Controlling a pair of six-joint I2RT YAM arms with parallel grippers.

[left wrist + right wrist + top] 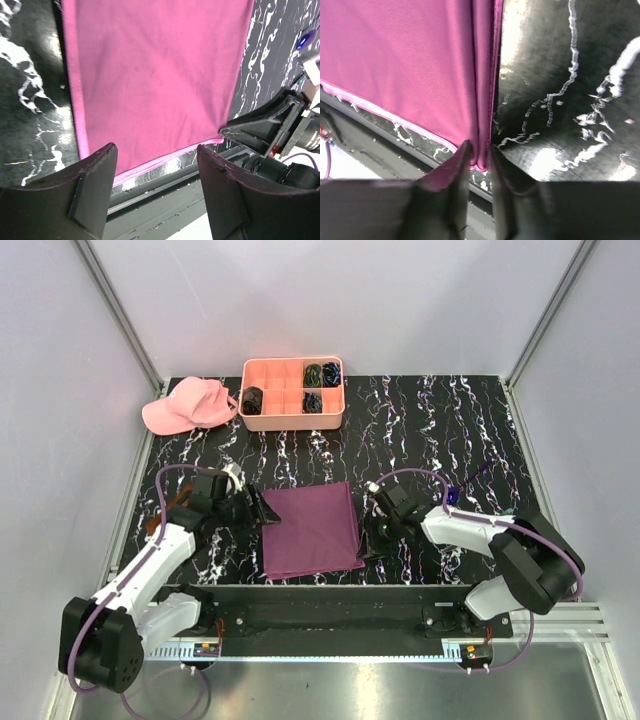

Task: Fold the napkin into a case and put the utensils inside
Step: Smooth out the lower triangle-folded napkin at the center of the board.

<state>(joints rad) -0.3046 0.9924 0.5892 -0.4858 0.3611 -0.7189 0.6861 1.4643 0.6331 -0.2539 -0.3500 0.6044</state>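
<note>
On the table, the napkin lies pinched in the right hand.

A salmon-pink divided tray sits at the upper middle of the frame on a black table veined with white. 4 dark coiled bundles lie in its compartments: 1 at the left, 3 toward the right. A pink cap rests just left of it.
</note>
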